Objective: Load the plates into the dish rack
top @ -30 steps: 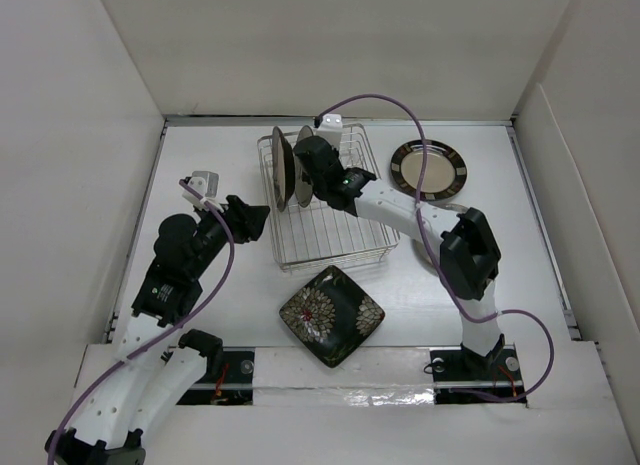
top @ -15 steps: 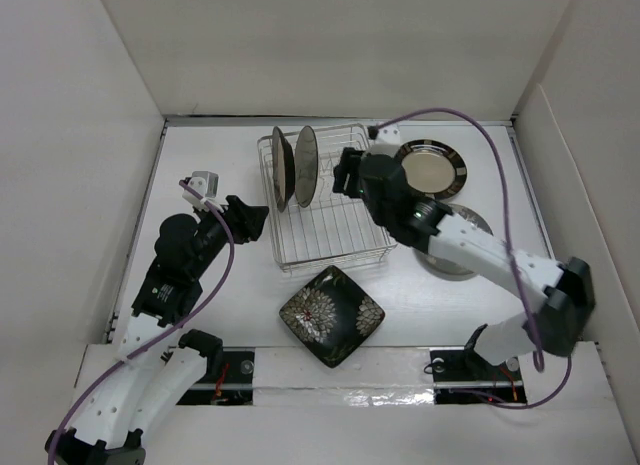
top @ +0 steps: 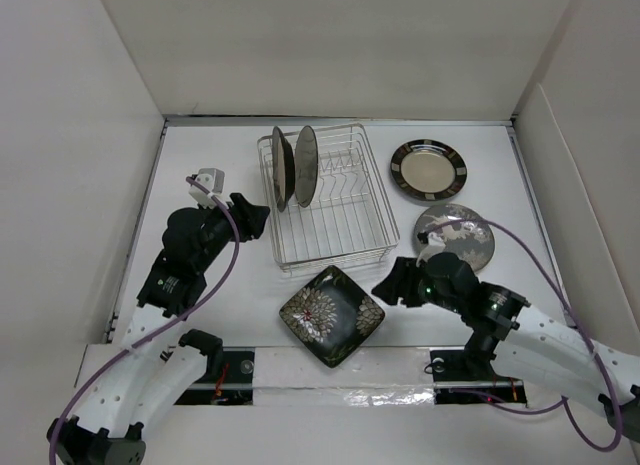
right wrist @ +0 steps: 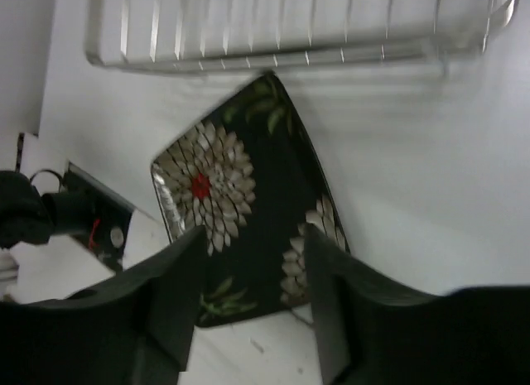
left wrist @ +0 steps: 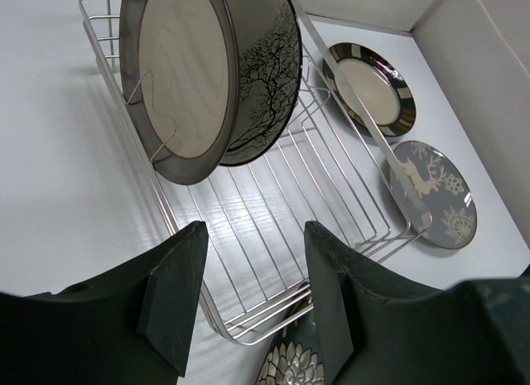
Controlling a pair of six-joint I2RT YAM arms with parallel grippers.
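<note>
On the tabletop (top: 210, 155), the rack (top: 335, 262) is sitting toward the far edge. The branch plate (left wrist: 265, 87) and a plain-faced plate (left wrist: 178, 70) are standing upright at its left end. The square plate (top: 331, 315) is lying by the near edge. The deer plate (top: 456, 237) and black-rimmed plate (top: 428, 170) are lying flat toward the right edge. The left claw (top: 255, 217) is hanging released left of the rack. The right claw (top: 388, 288) is hovering released beside the square plate's right corner.

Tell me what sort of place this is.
Probably a robot test cell, not a kitchen: white panels box in a white table, the left arm and right arm are bolted at its near edge, with a dish rack and plates laid out.
</note>
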